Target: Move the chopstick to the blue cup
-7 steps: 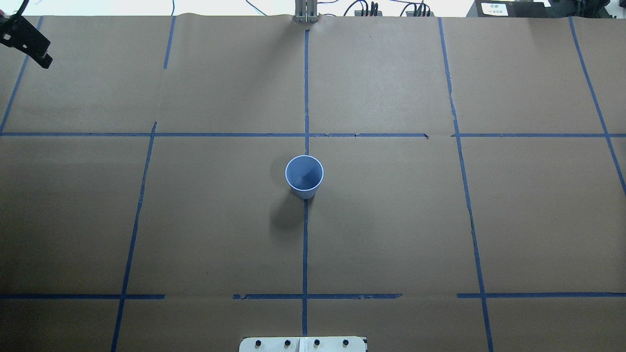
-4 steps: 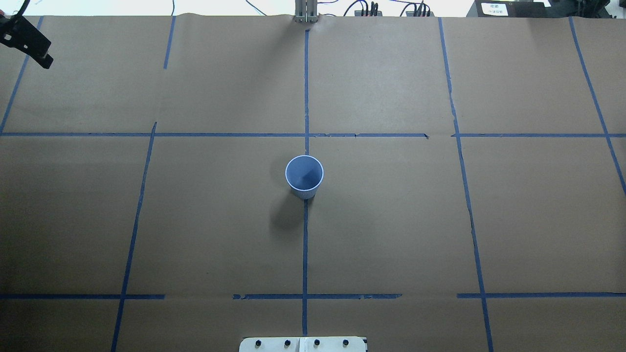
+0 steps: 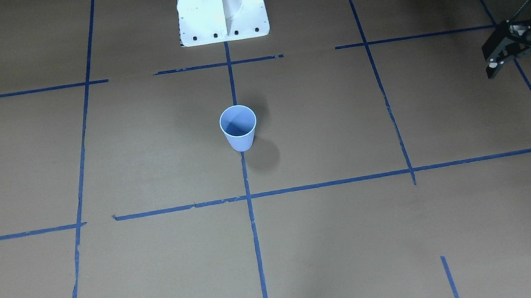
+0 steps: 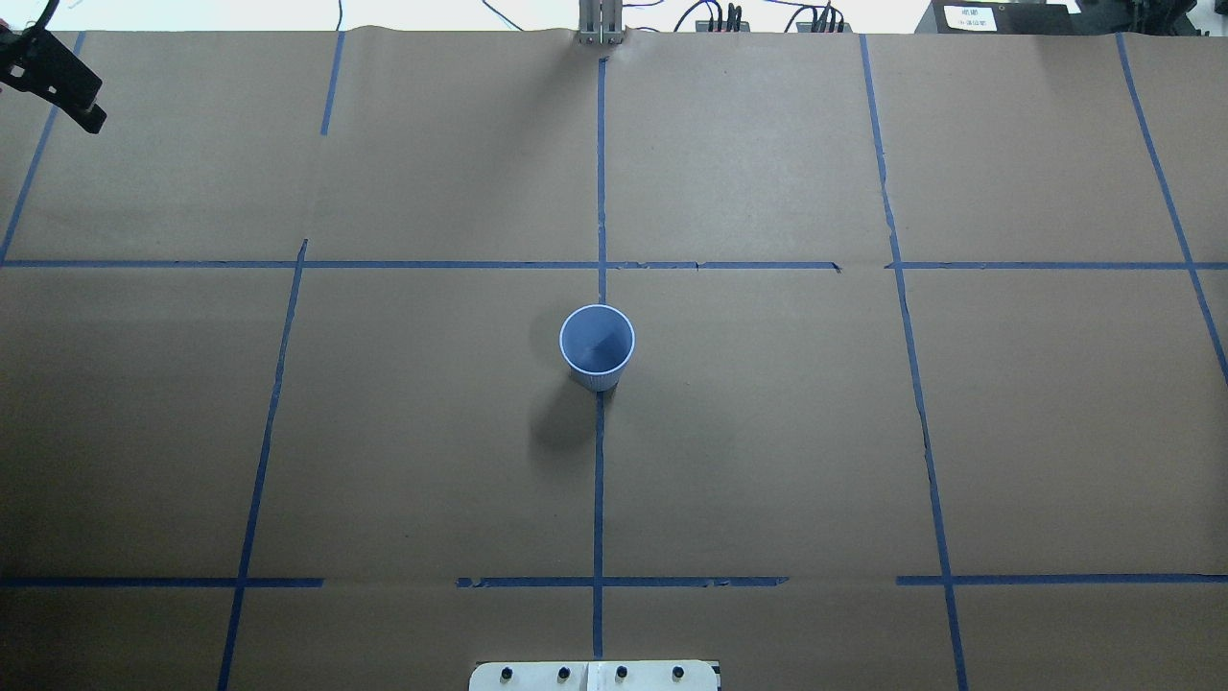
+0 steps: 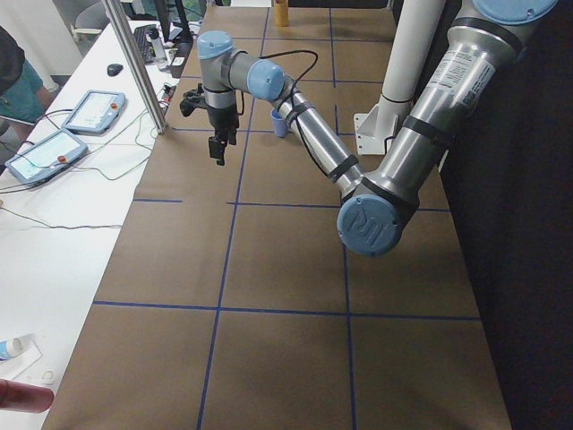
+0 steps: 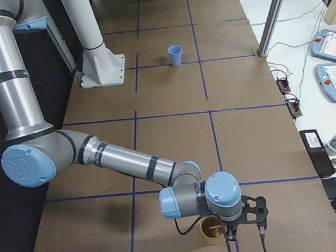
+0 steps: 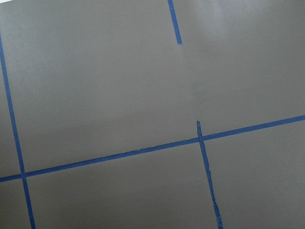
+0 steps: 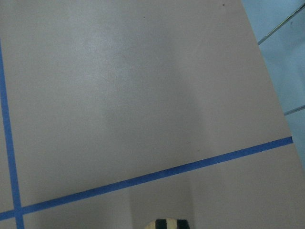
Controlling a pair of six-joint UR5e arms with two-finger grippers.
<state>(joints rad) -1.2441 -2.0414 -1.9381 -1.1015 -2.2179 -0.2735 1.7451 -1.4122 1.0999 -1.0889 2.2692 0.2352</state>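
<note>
Blue cup (image 4: 597, 345) sits mid counter (image 4: 767, 432); chopstick (image 6: 214, 226) seemingly in tan cup (image 6: 208, 238) by right gripper (image 6: 257, 214), whose fingers I cannot tell; left gripper (image 3: 521, 70) fingers apart; chopstick looks light, stiff, slick, so pinch its upper end.

Cropped by the overhead view's edge at 10 o'clock: left gripper (image 4: 69, 94). Half hidden behind the right gripper (image 6: 245, 229) at 6 o'clock in the right-side view: brown cup (image 6: 205, 234), contents too small to tell; finger spread unreadable there.
</note>
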